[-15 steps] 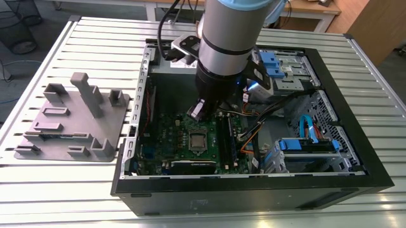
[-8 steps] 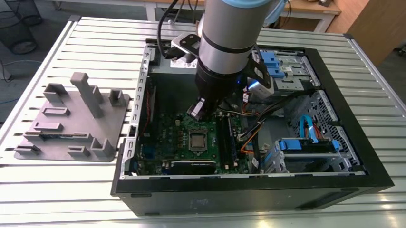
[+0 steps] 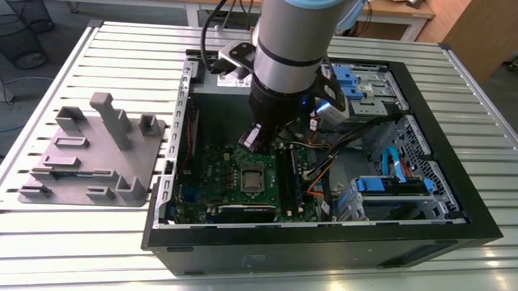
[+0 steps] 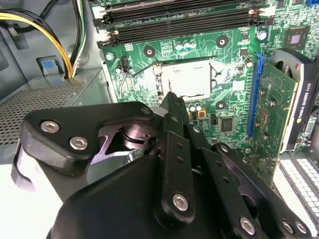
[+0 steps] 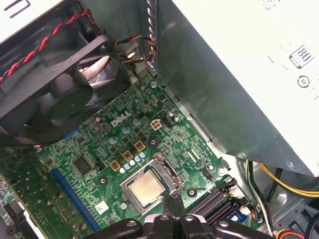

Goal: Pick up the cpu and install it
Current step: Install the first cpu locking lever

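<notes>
The silver-grey cylindrical robot arm point(image 3: 295, 42) is reaching down into the open black computer case point(image 3: 324, 242), tilting slightly toward the exterior view's left, and its black gripper point(image 3: 252, 140) is hovering just above the green motherboard point(image 3: 227, 176). In both wrist views the black fingers point(image 4: 174, 107) are appearing pressed together into a narrow tip, gripping nothing. The gripper's linkage body is blocking much of the second wrist view, and the arm's upper part is running out of the exterior view. The small square cpu with the shiny silver-grey metal top point(image 5: 146, 188) is lying flat inside the metal socket frame point(image 5: 167, 172) on the motherboard, just beyond the fingertips and apart from them. On the exterior view's left, a matte grey plastic tray point(image 3: 89, 157) is resting on the slatted metal table point(image 3: 81, 242) beside the case.
</notes>
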`<move>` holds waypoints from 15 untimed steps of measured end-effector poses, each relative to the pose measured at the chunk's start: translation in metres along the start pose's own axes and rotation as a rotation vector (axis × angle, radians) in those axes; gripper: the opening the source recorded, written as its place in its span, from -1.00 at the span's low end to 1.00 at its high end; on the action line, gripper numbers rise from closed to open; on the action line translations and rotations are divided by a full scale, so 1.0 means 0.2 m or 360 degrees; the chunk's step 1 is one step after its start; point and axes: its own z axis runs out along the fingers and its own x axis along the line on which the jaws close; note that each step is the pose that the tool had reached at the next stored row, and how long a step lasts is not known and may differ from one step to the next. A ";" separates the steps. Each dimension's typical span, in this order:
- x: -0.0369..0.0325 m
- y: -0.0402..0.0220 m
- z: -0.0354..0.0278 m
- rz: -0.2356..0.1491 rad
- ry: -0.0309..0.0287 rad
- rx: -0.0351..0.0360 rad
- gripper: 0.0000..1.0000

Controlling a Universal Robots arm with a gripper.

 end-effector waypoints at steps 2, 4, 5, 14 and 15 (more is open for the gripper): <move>-0.004 0.003 0.000 0.0000 -0.00002 0.0000 -0.79; -0.008 0.006 0.000 0.0000 0.00000 0.0000 -0.79; -0.010 0.008 0.001 0.0000 -0.00002 0.0000 -0.79; -0.029 0.022 0.002 0.0000 -0.00011 -0.0001 -0.79; -0.030 0.023 0.002 0.0000 -0.00012 -0.0001 -0.79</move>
